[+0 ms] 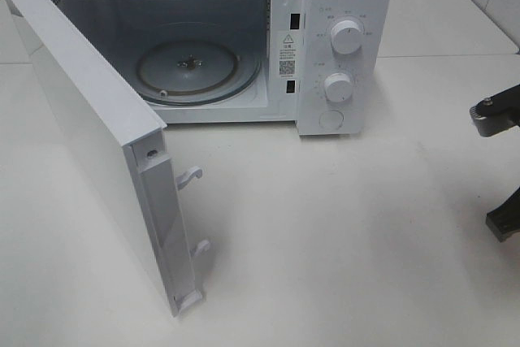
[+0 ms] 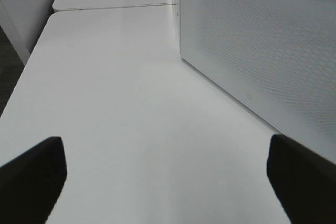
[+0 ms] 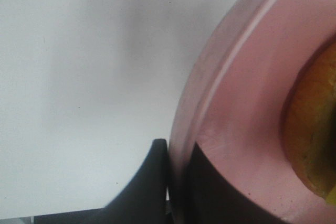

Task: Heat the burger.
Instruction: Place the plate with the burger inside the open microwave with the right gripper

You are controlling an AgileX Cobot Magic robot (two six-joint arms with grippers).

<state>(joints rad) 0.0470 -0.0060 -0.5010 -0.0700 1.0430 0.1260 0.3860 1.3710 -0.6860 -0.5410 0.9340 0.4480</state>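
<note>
- right gripper (image 3: 176,169) is clamped on the rim of the pink plate (image 3: 247,93), a finger on each side of the edge. the burger (image 3: 315,129) sits on that plate, though only a curve of its golden bun shows in the wrist view.
- and from the high camera?
- neither shows. only a bit of the right arm (image 1: 497,115) pokes in at the right edge, so i judge plate and burger lie just past that edge.
- microwave (image 1: 345,6)?
- its door (image 1: 81,136) is swung wide on the left hinge and nothing is on the turntable (image 1: 191,71). the cavity lies left of the right arm and farther back on the table (image 1: 325,233), with its mouth facing the front.
- left gripper (image 2: 168,182)?
- jaws wide apart and holding nothing, just beside the door's perforated face.
- so which arm carries?
- the right, i'd say. it has the plate, and the door opens away from its side. the plate needs to go leftward and back, kept level, or that tall burger may tip.
</note>
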